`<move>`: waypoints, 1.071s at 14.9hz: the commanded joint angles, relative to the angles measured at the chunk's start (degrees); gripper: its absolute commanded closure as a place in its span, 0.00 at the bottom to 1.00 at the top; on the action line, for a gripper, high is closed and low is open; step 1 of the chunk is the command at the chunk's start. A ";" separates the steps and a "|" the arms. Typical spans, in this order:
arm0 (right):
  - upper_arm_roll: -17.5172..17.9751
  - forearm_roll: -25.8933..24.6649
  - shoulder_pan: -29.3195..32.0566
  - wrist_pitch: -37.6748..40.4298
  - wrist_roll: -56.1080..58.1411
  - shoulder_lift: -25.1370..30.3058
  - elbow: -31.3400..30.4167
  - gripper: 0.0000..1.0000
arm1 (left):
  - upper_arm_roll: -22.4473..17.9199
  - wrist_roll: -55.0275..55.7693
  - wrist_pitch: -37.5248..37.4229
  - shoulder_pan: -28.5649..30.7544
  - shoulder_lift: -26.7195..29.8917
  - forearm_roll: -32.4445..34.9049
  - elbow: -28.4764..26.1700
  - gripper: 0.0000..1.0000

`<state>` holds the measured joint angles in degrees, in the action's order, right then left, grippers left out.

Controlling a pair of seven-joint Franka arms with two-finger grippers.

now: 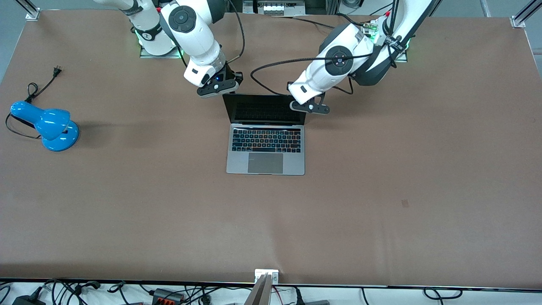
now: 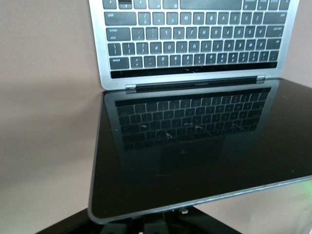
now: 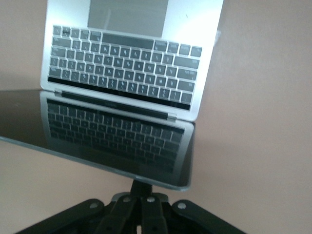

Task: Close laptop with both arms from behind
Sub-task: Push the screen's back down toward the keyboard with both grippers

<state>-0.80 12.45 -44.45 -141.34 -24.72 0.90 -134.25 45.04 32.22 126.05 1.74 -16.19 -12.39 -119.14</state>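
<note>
The silver-grey laptop (image 1: 265, 144) lies open mid-table, its dark screen (image 1: 264, 109) standing up toward the robots' bases. My right gripper (image 1: 228, 90) is shut and sits at the back of the lid's top corner toward the right arm's end. In the right wrist view its closed tips (image 3: 144, 187) touch the lid's upper edge above the keyboard (image 3: 126, 63). My left gripper (image 1: 305, 106) is at the lid's other top corner. In the left wrist view its fingers (image 2: 158, 219) sit together, mostly hidden by the screen (image 2: 195, 156).
A blue desk lamp (image 1: 46, 125) lies on the table toward the right arm's end, its black cord and plug (image 1: 56, 71) trailing toward the bases. Black cables (image 1: 271, 70) hang between the arms above the lid.
</note>
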 commanded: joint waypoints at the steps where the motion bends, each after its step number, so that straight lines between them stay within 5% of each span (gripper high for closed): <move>1: -0.51 1.09 -0.02 -3.76 0.02 -0.46 -0.40 1.00 | -0.04 1.18 -0.10 0.10 -2.61 1.67 3.30 1.00; 16: -0.86 0.91 2.88 -22.32 -0.15 -9.25 0.92 1.00 | -3.20 5.39 -0.28 -1.22 -15.96 13.09 15.60 1.00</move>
<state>-1.78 12.46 -42.08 -161.81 -24.76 -6.90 -134.22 42.29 35.01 126.11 1.85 -28.58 -2.13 -107.28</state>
